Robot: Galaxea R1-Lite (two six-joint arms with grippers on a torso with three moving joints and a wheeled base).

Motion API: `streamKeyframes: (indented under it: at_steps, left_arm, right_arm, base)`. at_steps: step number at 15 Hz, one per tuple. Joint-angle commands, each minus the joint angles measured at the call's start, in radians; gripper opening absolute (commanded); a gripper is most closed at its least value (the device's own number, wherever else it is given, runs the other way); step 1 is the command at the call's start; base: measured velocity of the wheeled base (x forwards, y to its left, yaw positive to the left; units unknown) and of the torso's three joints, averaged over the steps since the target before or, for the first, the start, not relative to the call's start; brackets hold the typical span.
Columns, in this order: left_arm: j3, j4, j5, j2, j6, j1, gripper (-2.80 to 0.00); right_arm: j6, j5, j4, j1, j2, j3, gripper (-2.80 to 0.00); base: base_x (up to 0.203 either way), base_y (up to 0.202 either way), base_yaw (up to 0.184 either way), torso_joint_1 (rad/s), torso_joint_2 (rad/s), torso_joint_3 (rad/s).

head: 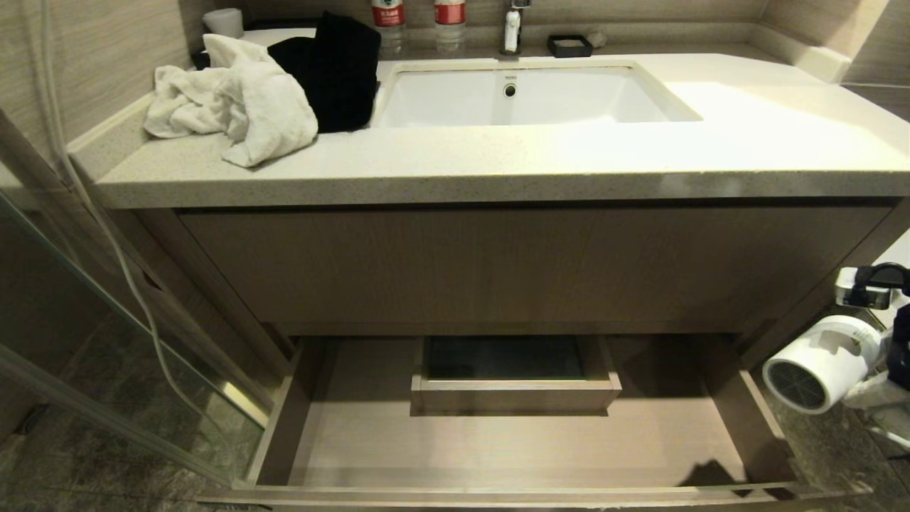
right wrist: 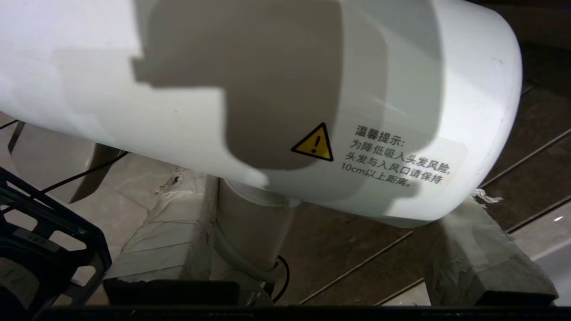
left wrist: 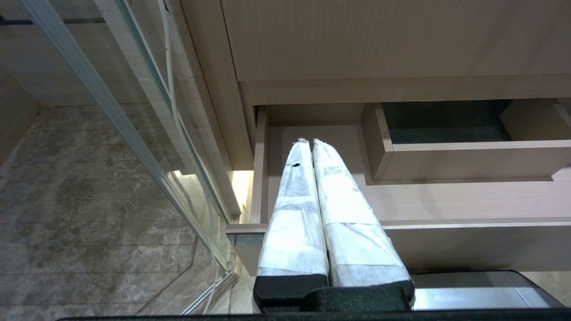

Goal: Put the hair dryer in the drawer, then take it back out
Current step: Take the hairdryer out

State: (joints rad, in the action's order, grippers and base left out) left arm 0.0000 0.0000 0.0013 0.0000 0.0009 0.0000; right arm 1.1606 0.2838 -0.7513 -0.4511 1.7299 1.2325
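At far right of the head view, off the drawer's right end, the right claw (head: 878, 370) has the hair dryer (head: 817, 366) in its grip. Fingers stand fairly wide, one taped finger (right wrist: 165, 232) on each side of the white handle, the other (right wrist: 482, 249) out under the barrel's end. Barrel lies across the claw, just above the fingers, roughly level, grey mesh grille turned toward the drawer. Yellow warning triangle and printed label show on the barrel's upper side (right wrist view). Cord runs down from the handle base, between the fingers.

Drawer (head: 739, 419) pulled fully out, beside and below the claw on its left; dryer hangs outside it, above dark floor tile, near the drawer's right wall but not over it. Boxed cut-out (head: 512, 387) sits mid-drawer at the back, well apart from the claw.

Left claw (left wrist: 308, 141) idles at the drawer's left end, its wrapped fingers (left wrist: 294, 214) pressed together, holding nothing, tips over the drawer's left corner.

Worktop (head: 498, 167) above: white towel (head: 234, 99), black cloth (head: 334, 67), sink (head: 526, 96), two bottles (head: 419, 21) at the back.
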Motion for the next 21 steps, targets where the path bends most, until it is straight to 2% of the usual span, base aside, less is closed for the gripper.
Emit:
streamKeyframes:
  at_steps: [1, 7, 8, 12, 17, 21]
  left_arm:
    - [0.0, 0.0, 0.0, 0.0, 0.001, 0.0, -2.8]
    - [0.0, 0.0, 0.0, 0.0, -0.001, 0.0, -2.8]
    - [0.0, 0.0, 0.0, -0.001, 0.001, 0.0, -2.8]
    - [0.0, 0.0, 0.0, -0.002, -0.001, 0.0, -2.8]
    - [0.0, 0.0, 0.0, -0.001, 0.001, 0.0, -2.8]
    - [0.0, 0.0, 0.0, -0.002, 0.001, 0.0, -2.8]
  right_arm:
    - [0.006, 0.003, -0.005, 0.0, 0.018, -0.035, -2.8]
    - [0.004, -0.006, -0.005, 0.012, 0.124, -0.066, -2.8]
    - [-0.027, -0.005, -0.005, 0.012, 0.15, -0.06, -2.8]
    - [-0.258, -0.004, -0.005, 0.033, 0.222, -0.057, -2.8]
    - [-0.337, -0.006, -0.014, 0.064, 0.335, -0.047, -2.8]
    - [-0.475, -0.007, -0.009, 0.088, 0.411, -0.003, -2.8]
  base:
    - [0.0, 0.0, 0.0, 0.0, 0.0, 0.0]
    - [0.0, 0.0, 0.0, 0.0, 0.0, 0.0]
    - [0.0, 0.0, 0.0, 0.0, 0.0, 0.0]
    - [0.0, 0.0, 0.0, 0.0, 0.0, 0.0]
    - [0.0, 0.0, 0.0, 0.0, 0.0, 0.0]
    - [0.0, 0.0, 0.0, 0.0, 0.0, 0.0]
